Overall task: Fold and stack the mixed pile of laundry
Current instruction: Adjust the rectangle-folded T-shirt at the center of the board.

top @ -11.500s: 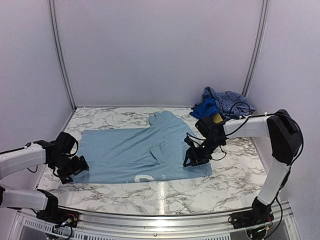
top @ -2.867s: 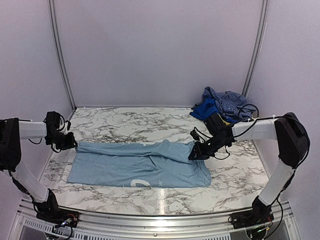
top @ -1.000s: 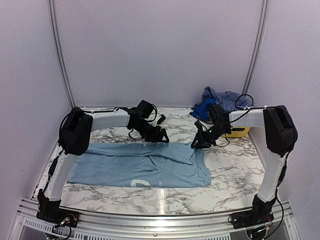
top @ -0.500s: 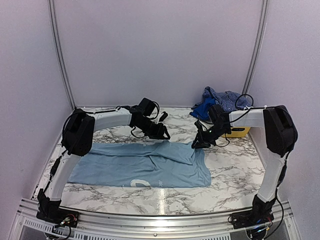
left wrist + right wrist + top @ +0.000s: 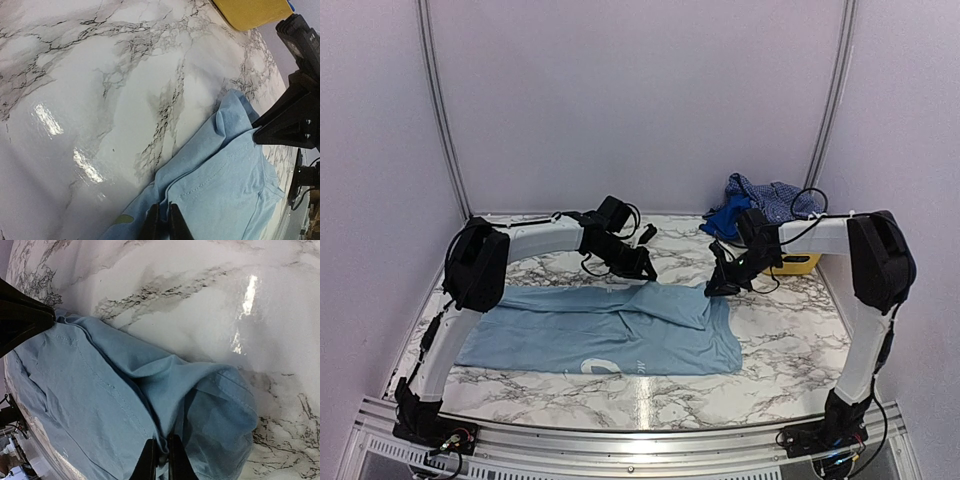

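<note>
The left gripper (image 5: 162, 215) was pinched shut on the far edge of the pale sky-blue T-shirt (image 5: 600, 330), near that edge's middle. The right gripper (image 5: 161, 447) was likewise closed on a bunched fold at the T-shirt's far right corner. The T-shirt lay as a long flat band on the marble table (image 5: 550, 385). Beyond its right end sat the yellow basket (image 5: 795, 264). Further back, well apart from the T-shirt, the navy-and-white check shirt (image 5: 770, 198) and the royal-blue piece (image 5: 725, 218) lay heaped together

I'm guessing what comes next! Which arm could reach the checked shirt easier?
Probably the right. The right gripper sits close to the checked shirt; the left gripper is farther away, mid-table. Both pinch the T-shirt.
</note>
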Available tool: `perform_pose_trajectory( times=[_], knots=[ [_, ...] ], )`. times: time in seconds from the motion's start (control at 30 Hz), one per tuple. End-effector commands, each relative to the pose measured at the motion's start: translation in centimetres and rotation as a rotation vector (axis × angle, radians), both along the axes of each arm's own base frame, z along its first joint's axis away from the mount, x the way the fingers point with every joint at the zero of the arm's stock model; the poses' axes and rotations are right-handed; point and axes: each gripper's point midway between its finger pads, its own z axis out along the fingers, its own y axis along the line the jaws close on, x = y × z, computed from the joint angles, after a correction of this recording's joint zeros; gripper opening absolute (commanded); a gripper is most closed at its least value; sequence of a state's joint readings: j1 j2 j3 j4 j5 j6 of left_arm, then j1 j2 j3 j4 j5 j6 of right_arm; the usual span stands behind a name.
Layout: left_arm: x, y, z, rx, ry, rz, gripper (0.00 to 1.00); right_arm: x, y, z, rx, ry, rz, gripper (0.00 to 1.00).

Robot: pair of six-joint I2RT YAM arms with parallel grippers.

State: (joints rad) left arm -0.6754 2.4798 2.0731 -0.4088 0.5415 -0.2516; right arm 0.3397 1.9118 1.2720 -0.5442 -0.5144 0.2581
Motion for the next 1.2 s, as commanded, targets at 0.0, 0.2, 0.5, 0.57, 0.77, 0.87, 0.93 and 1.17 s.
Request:
perform_pose_trajectory(
  times=[0.0, 0.2, 0.5, 0.57, 0.77, 0.87, 0.93, 1.17],
  knots=[
    [0.0, -0.3, 2.7, -0.020, -0.050, -0.024, 0.00, -0.2, 0.5, 2.3, 0.016, -0.041, 0.020, 0.06],
    [-0.3, 0.0, 5.2, -0.032, -0.121, -0.054, 0.00, -1.3, 1.3, 2.9, 0.031, -0.053, 0.049, 0.04],
    [-2.4, 0.4, 6.7, -0.030, -0.169, -0.107, 0.00, -3.1, 1.7, 3.0, 0.013, -0.051, 0.063, 0.09],
    [-2.8, 0.4, 6.6, -0.028, -0.171, -0.117, 0.00, -3.4, 1.6, 2.8, 0.006, -0.048, 0.059, 0.13],
    [-3.9, 0.4, 5.6, -0.018, -0.157, -0.132, 0.00, -3.4, 1.1, 2.7, -0.014, -0.060, 0.036, 0.17],
    [-4.4, 0.2, 5.7, -0.018, -0.162, -0.141, 0.00, -3.2, 1.0, 2.8, -0.017, -0.069, 0.032, 0.19],
    [-4.5, 0.3, 5.6, -0.016, -0.164, -0.142, 0.00, -2.9, 0.9, 2.7, -0.028, -0.074, 0.027, 0.27],
    [-4.5, 0.4, 5.5, -0.011, -0.165, -0.139, 0.00, -1.3, 1.6, 3.1, -0.021, -0.101, 0.026, 0.28]
  ],
)
